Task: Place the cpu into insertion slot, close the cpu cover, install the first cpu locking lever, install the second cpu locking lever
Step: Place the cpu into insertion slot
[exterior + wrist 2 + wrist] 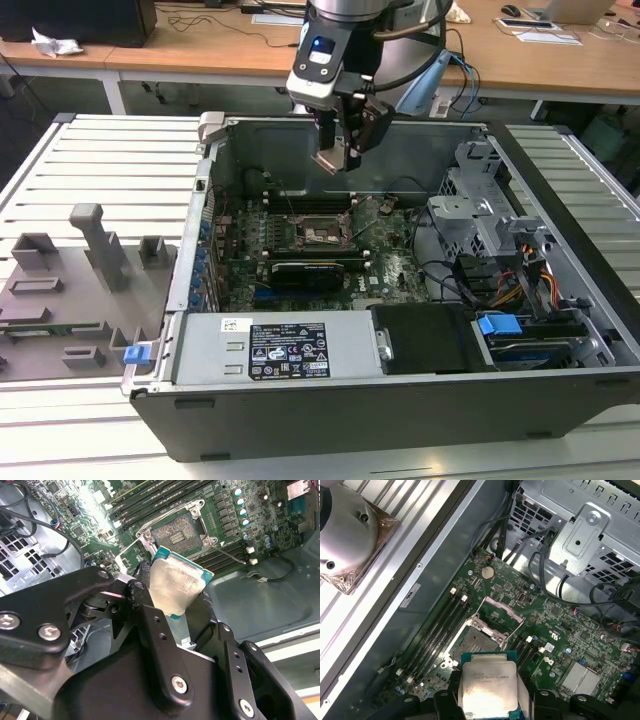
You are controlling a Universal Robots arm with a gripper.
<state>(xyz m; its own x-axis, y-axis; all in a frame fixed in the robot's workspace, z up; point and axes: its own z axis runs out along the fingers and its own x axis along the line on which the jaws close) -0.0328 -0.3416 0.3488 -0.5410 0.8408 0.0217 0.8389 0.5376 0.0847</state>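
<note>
- The gripper [340,150] hangs over the open computer case [400,420], high above the green motherboard [390,262] on the case floor.
- Its fingers [144,575] are pinched on the cpu [172,582], one on each of two opposite edges. The chip's silver top face shows in both wrist views, framed by the black fingers.
- The cpu [487,687] is in the air and apart from the board, tilted rather than level in the second wrist view.
- The insertion slot [472,640] lies below the fingers and a little ahead of them. Its contact field is bare, with nothing seated in it.
- The cpu cover [501,611] stands swung up on the side of the slot farther from the fingers.
- A thin wire lever [230,555] juts out from a corner of the slot's metal rim.
- Long black memory slots [437,630] run alongside the slot, also below the fingers.
- The case rests on a slatted grey counter [100,160].
</note>
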